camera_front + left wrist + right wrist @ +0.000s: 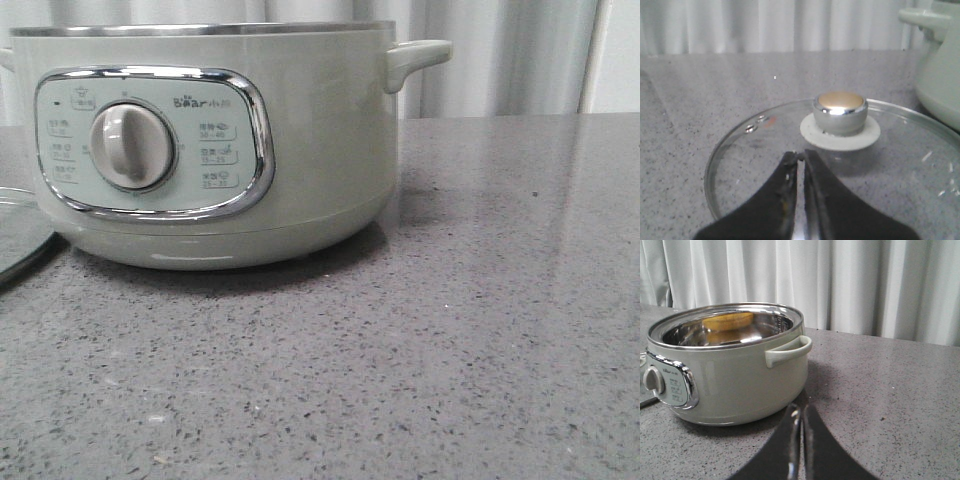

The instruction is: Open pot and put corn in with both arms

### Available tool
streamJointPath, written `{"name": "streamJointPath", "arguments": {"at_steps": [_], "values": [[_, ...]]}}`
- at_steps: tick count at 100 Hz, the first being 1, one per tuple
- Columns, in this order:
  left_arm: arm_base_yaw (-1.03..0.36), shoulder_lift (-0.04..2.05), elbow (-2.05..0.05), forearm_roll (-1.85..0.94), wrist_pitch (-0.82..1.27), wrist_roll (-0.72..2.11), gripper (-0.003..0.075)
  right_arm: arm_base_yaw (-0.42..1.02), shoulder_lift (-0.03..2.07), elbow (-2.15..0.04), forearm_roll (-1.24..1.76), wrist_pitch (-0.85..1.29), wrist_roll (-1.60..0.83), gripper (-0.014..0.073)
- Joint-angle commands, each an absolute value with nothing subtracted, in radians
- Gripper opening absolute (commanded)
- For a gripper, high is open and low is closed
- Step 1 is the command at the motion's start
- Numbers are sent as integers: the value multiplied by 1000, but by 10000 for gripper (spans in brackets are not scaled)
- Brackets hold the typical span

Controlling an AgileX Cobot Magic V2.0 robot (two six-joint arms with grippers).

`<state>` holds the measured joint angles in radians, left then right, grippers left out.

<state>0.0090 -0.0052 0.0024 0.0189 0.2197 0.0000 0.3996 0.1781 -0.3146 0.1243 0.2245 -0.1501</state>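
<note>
**Corn in the pot, lid off, both pincers empty**

The grey speckled counter (pixel 450 340) carries everything. On it, toward the robot's left half of the front view, stands the pot (pixel 300 150), uncovered, its steel rim bare. Flat on the counter just beside the pot's left side lies the glass lid (pixel 900 165), knob (pixel 840 111) upward; the front view catches only its edge. Whether lid rim and pot wall touch cannot be told.

The right wrist view looks into the pot and shows the corn (pixel 728 321) lying inside against the far wall, partly mirrored in the steel. Judged from this, the task looks essentially finished.

The left pincer (pixel 801 200) hangs over the near part of the lid, short of the knob, its fingers pressed together on nothing. The right pincer (pixel 801 445) sits low over the counter, near the pot on its right-handle side, likewise closed and empty.

Risks from here are, in my view, small but real. The left fingertips are low over the glass: a drop or sideways sweep could scrape the lid, skid it into the pot or shove it toward the counter's edge. The right arm, swinging leftward while this low, could clip the handle (pixel 789 349) and shunt the pot.
</note>
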Motion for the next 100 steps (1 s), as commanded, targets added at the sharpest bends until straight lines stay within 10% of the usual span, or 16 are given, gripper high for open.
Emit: {"name": "streamJointPath", "arguments": {"at_steps": [1, 100], "values": [[11, -39, 9, 25, 252, -6, -20, 398, 187, -341, 127, 139, -158, -74], [11, -39, 9, -29, 317, -9, -20, 398, 187, -341, 127, 139, -158, -74]]}}
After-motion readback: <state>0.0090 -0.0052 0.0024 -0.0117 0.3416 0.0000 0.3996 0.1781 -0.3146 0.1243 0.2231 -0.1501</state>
